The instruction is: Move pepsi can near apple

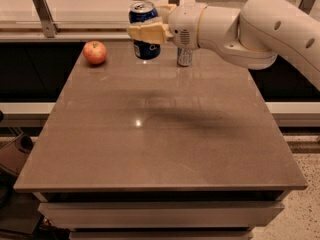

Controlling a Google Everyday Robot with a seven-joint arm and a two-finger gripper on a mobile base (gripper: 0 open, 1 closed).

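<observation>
My gripper (146, 33), clamped on the pepsi can (146, 50) right of the apple (95, 52), could overshoot and knock the apple rolling.

Cream gripper (140, 32) clasps the dark-blue, white-patched pepsi can (146, 51); red-yellow apple (95, 52); grey-brown table (150, 149); white arm (270, 29)

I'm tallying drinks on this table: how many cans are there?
2. The pepsi can is at the far side of the table, clasped in the gripper. The slim silver can stands just right of it in view, partly hidden behind the arm. No others show.
</observation>
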